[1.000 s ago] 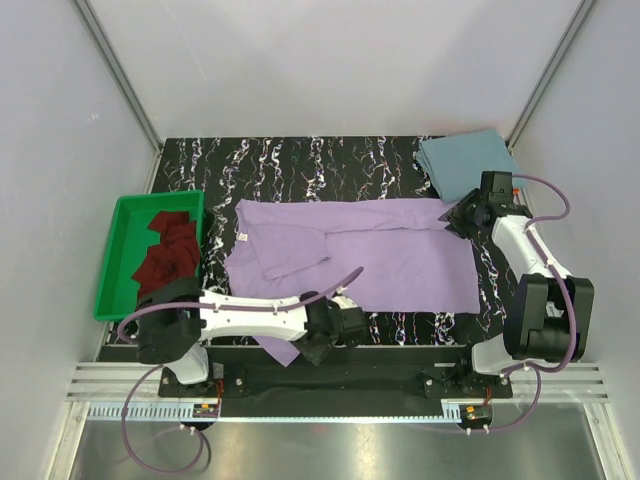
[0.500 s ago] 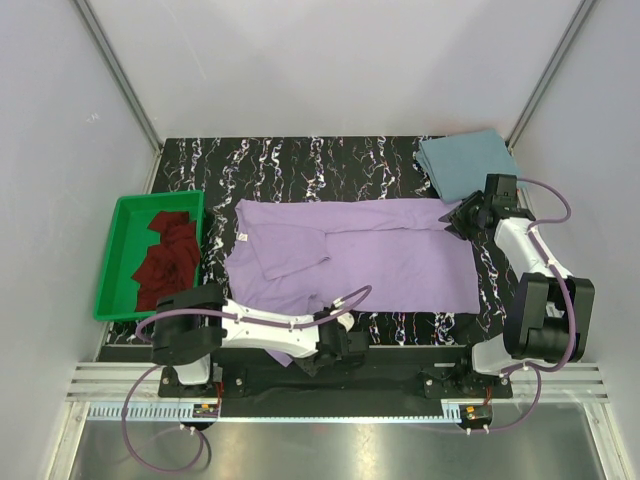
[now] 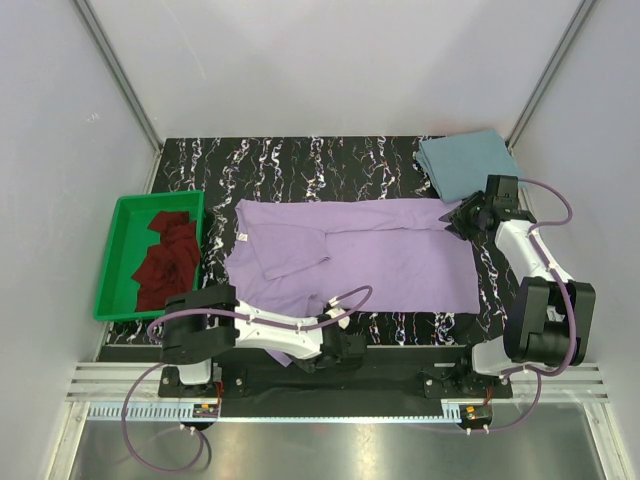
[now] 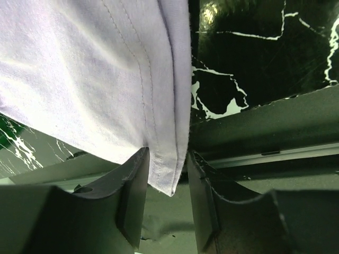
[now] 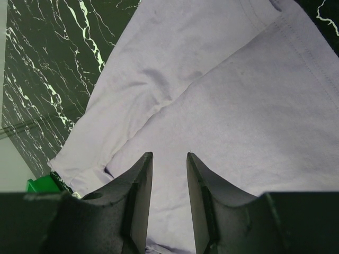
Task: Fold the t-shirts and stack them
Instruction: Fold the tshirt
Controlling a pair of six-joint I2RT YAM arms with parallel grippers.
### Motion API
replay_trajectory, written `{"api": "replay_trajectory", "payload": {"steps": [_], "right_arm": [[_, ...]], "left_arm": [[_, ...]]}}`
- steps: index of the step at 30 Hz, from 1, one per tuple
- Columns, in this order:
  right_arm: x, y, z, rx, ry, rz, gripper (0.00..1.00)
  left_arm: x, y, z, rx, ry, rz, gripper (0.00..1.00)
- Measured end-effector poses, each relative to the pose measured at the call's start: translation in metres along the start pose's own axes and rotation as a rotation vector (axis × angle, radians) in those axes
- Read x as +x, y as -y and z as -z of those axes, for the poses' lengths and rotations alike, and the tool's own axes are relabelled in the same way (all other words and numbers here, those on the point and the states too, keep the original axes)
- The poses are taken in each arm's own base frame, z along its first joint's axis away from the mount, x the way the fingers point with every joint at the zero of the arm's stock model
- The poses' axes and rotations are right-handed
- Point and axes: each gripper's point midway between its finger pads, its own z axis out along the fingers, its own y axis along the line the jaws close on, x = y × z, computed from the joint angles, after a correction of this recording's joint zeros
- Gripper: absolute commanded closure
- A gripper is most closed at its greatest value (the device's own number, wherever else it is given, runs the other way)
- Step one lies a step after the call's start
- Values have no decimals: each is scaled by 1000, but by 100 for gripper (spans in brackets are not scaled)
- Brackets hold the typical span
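Note:
The lavender t-shirt lies spread across the middle of the black marbled table, with one sleeve folded in and a front corner drooping over the near edge. My left gripper is down at that edge. In the left wrist view the hemmed corner of the lavender shirt hangs between the parted fingers of the left gripper, unclamped. My right gripper hovers open over the shirt's far right corner, with lavender cloth below the right gripper. The teal-blue t-shirt lies folded at the back right. The maroon t-shirt is crumpled in the tray.
A green plastic tray stands at the table's left side. White walls close in the table on three sides. The black frame rail runs just below the near edge, close to the left gripper.
My left arm has drawn back from the shirt's front hem to the near table edge and dropped to the overhanging corner. The right gripper has barely shifted.

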Motion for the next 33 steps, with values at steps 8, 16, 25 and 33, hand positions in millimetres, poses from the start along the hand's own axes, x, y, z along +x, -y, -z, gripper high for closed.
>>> {"api": "replay_trajectory", "payload": {"steps": [8, 16, 25, 33], "right_arm": [[-1, 0, 0, -1, 2, 0, 61], [-12, 29, 10, 146, 12, -80, 57], [-24, 118, 36, 506, 27, -336, 44], [10, 161, 54, 684, -43, -387, 40]], "left_arm": [[-2, 3, -1, 5, 8, 20, 97], [-12, -11, 12, -57, 30, 13, 100], [-41, -26, 45, 3, 145, 65, 100], [-51, -61, 60, 86, 242, 151, 100]]}}
